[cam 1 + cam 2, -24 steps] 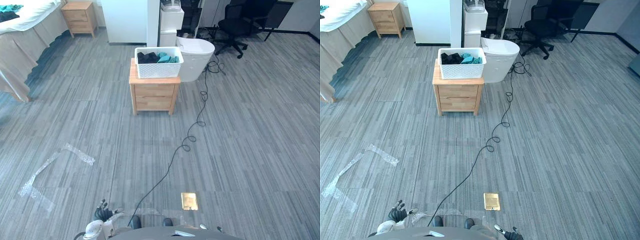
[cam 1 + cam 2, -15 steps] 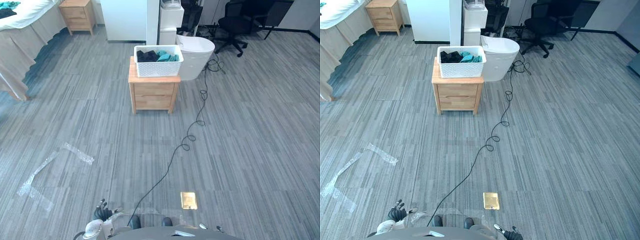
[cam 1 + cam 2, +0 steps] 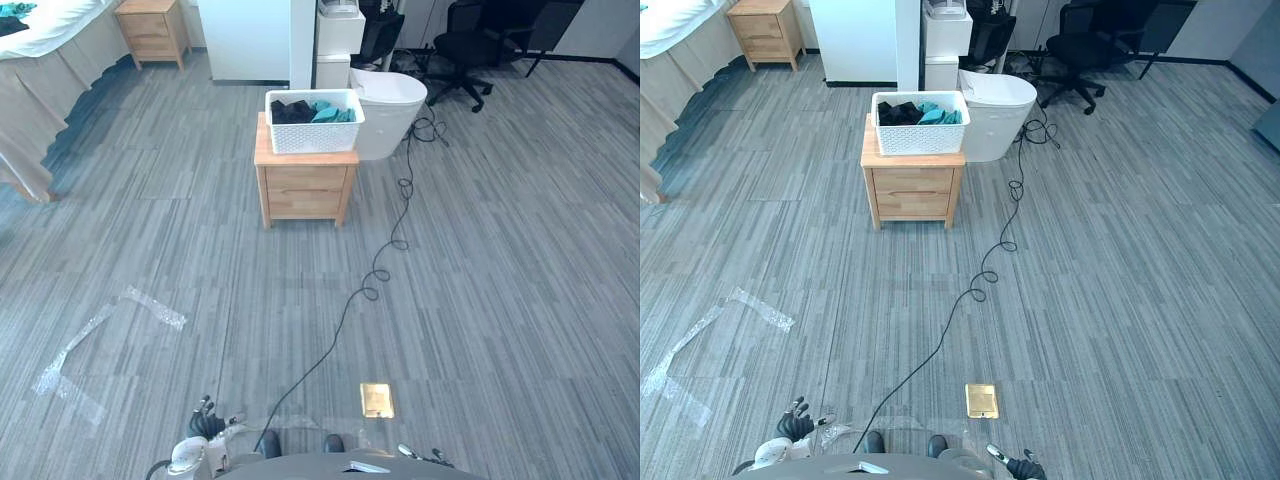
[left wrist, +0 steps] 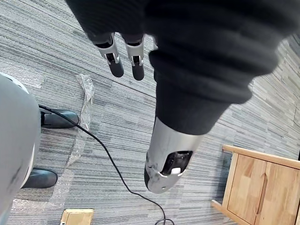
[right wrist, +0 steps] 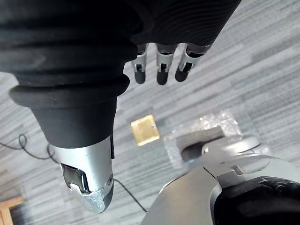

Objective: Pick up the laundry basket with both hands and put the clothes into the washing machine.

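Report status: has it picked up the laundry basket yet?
Done: nothing. The laundry basket, clothes inside, sits on the wooden nightstand well ahead across the floor. In hand: nothing; the left robot hand and right robot hand hang open, low at the robot's sides. Left: walk up, grip the basket with both hands, empty the clothes into the washing machine.

A wooden nightstand (image 3: pixel 305 185) stands at far centre. A second nightstand (image 3: pixel 150 28) sits far left beside a bed (image 3: pixel 40 60). An office chair (image 3: pixel 480 45) stands far right. A brass floor plate (image 3: pixel 377 400) lies near, with clear tape strips (image 3: pixel 100 330) to its left.
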Controlling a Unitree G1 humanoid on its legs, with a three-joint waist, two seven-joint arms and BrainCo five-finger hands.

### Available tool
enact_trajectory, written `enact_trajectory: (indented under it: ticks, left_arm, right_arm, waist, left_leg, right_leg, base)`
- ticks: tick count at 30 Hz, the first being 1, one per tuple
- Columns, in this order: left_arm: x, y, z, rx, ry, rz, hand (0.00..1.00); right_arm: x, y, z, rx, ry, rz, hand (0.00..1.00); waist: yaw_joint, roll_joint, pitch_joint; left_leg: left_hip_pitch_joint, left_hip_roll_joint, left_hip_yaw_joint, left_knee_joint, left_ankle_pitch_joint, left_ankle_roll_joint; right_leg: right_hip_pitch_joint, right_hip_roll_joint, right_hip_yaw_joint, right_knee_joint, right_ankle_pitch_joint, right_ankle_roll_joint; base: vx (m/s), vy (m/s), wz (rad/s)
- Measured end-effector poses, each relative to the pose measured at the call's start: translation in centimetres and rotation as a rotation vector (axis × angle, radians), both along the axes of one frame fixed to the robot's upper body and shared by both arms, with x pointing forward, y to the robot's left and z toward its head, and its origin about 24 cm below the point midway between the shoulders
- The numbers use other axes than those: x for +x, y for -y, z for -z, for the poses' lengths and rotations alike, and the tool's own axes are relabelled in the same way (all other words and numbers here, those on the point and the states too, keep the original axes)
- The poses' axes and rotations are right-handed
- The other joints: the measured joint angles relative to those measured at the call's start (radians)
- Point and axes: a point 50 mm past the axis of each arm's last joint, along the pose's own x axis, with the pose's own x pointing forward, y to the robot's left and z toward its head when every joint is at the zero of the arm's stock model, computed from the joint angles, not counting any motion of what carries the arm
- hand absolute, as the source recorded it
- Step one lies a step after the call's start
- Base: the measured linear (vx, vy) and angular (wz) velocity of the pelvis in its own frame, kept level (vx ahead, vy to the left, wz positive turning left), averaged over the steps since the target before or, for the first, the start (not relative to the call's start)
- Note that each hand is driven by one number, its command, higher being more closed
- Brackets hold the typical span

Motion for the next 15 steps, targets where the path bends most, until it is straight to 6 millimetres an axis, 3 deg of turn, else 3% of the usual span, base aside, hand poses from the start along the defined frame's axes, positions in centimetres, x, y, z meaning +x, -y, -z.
enact_trajectory:
  ticks: [10, 13, 15]
  left_arm:
    - [0.6, 0.0, -0.1, -0.001, 0.014, 0.0, 0.0]
    - [0.4, -0.2, -0.1, 0.0, 0.011, -0.018, 0.0]
    - [0.7, -0.8, -0.4, 0.005, 0.04, -0.06, 0.0]
  right_arm:
    - [0.2, 0.0, 0.0, 0.002, 0.002, -0.001, 0.0]
    - [0.5, 0.0, -0.1, -0.001, 0.014, 0.0, 0.0]
    - [1.1, -0.1, -0.3, -0.002, 0.049, -0.002, 0.0]
  waist:
    - [-0.001, -0.001, 0.003]
    - [0.0, 0.002, 0.014]
    - [0.005, -0.006, 0.054]
  left_leg:
    - [-0.024, 0.0, -0.009, 0.0, 0.002, 0.003]
    - [-0.024, 0.006, -0.004, 0.009, -0.021, -0.008]
    - [-0.112, 0.036, 0.014, 0.253, -0.154, -0.033]
  right_leg:
    - [-0.019, 0.0, -0.011, -0.003, 0.002, -0.004]
    - [-0.038, 0.002, -0.012, 0.053, -0.041, -0.009]
    - [-0.065, -0.007, -0.015, 0.175, -0.132, -0.024]
  base:
    - [0.0, -0.002, 0.03]
    - [0.01, -0.008, 0.03]
    - [0.02, -0.038, 0.1]
